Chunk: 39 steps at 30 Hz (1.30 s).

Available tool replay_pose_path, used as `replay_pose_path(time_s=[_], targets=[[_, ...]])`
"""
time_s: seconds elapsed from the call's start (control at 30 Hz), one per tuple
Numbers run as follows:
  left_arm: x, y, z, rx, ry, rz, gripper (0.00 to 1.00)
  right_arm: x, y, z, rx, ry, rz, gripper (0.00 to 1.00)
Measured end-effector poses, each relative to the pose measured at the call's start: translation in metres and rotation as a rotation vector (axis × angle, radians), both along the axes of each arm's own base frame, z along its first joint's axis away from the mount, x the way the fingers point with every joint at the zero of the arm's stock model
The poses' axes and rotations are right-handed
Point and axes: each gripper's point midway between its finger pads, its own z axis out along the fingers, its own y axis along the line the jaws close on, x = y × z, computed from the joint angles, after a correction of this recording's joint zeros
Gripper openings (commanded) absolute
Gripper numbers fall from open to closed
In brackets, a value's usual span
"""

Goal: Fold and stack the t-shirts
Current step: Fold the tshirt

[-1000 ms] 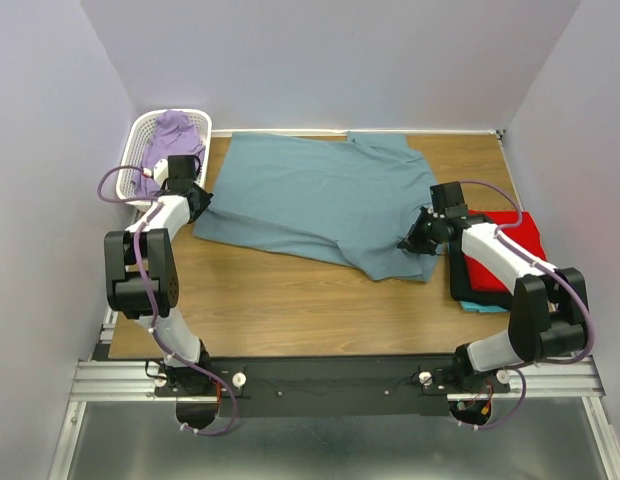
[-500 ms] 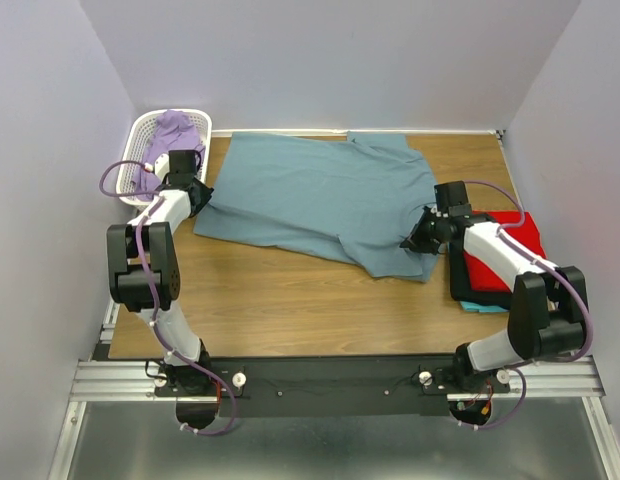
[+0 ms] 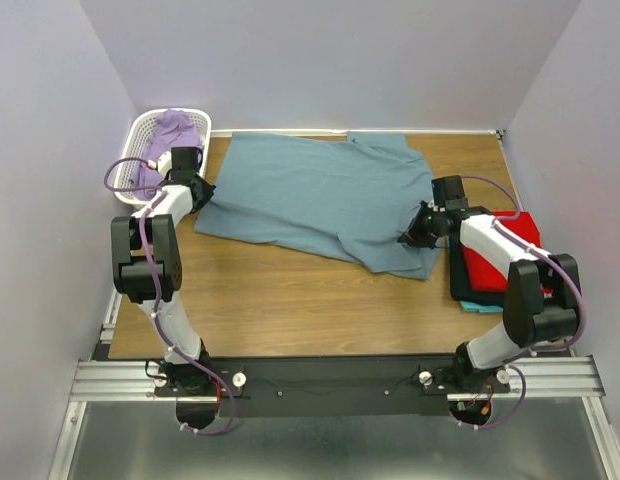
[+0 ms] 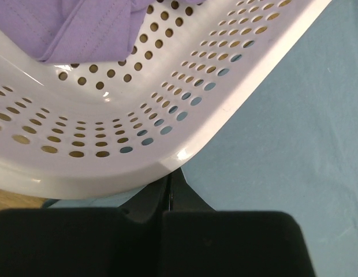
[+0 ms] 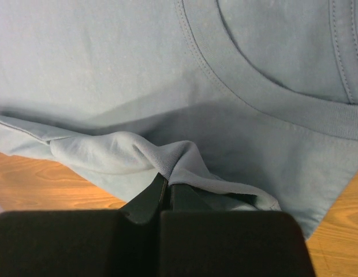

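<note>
- T-shirts: 3 in total.
  - 1 blue-grey t-shirt (image 3: 310,195), laid out on the counter (image 3: 290,290).
  - 1 red t-shirt (image 3: 482,276), folded.
  - 1 turquoise t-shirt (image 3: 477,305), of which only an edge shows beneath the red one.
- Basket (image 3: 140,130): 1, white and perforated.
- Purple cloth (image 3: 175,128): 1 piece, inside the basket. The type of garment cannot be determined.
- Arms: 2, namely 1 left arm (image 3: 150,250) and 1 right arm (image 3: 500,250).
- Grippers: 2, namely 1 left gripper (image 3: 195,195) and 1 right gripper (image 3: 410,238).
- Fingers (image 5: 145,201): 2 per gripper, as shown in each wrist view, making 4 in total.
- Counter: 1, wood-grain surface.
</note>
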Motion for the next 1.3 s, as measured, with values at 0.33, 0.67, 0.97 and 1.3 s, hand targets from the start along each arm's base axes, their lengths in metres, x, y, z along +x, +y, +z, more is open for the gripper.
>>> replay_pose_path(time_s=[0.33,0.67,0.97,1.3], targets=[[0.001,-0.001,-0.006,-0.005,0.013,-0.004,0.0,0.017,0.002,-0.002,-0.007,-0.002,0.011,0.01],[0.001,-0.001,-0.012,-0.006,0.024,-0.003,0.0,0.033,0.004,0.004,-0.006,-0.026,0.012,0.01],[0.006,-0.001,-0.009,-0.008,0.017,-0.006,0.0,0.038,0.004,0.003,-0.008,-0.025,0.011,0.01],[0.007,-0.002,-0.009,-0.016,0.015,-0.011,0.0,0.044,0.004,0.003,-0.014,-0.029,0.013,0.01]])
